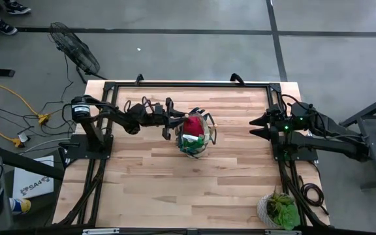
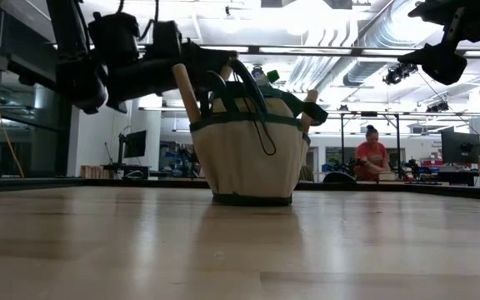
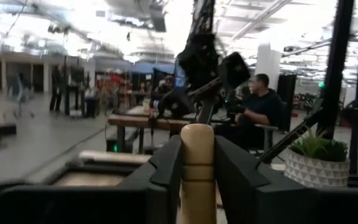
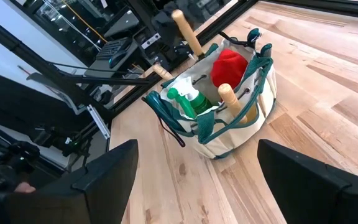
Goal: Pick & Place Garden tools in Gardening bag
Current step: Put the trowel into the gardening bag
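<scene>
High view: the gardening bag [image 1: 194,138] stands mid-tabletop [image 1: 175,189], already holding a red piece [image 1: 192,125] and a bright green piece [image 4: 188,102] — the left pincer [image 1: 173,123] clenches a wooden-handled tool [image 3: 197,165] at its rim. The right pincer [image 1: 258,126] waits apart, released; nothing loose remains.

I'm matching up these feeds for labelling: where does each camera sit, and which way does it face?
High: overhead, straight down; both arms, gardening bag.
Low: table height, level across; bag, left claw on a wooden handle.
Left wrist: forward past its fingers clamping the handle.
Right wrist: down past the open right claw at the bag.
All but the left wrist show the bag.
</scene>
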### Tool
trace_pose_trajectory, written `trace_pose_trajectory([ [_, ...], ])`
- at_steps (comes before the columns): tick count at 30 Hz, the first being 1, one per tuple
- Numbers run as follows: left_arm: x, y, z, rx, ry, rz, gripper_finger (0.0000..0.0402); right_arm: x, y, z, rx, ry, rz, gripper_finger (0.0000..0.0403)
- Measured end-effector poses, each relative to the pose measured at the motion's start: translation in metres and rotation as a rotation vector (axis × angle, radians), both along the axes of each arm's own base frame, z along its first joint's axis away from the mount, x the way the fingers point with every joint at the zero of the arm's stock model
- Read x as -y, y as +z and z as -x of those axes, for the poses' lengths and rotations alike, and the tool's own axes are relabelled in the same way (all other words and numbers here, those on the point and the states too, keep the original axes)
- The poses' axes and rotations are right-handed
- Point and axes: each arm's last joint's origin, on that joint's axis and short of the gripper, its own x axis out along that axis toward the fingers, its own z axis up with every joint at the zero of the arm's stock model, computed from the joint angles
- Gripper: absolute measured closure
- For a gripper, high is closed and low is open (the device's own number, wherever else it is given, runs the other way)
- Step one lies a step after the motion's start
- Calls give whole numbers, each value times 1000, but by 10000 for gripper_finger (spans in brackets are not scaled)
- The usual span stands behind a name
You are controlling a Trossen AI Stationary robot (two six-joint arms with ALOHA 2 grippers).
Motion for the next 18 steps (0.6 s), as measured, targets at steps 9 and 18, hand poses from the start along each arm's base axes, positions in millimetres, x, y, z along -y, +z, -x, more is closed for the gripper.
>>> trace_pose_trajectory([
  [9,-3,-5,-1,-9,56,91,255,0,0,0,0,0,0,82],
  [18,-2,-5,-1,-13,26,81,251,0,0,0,0,0,0,82],
])
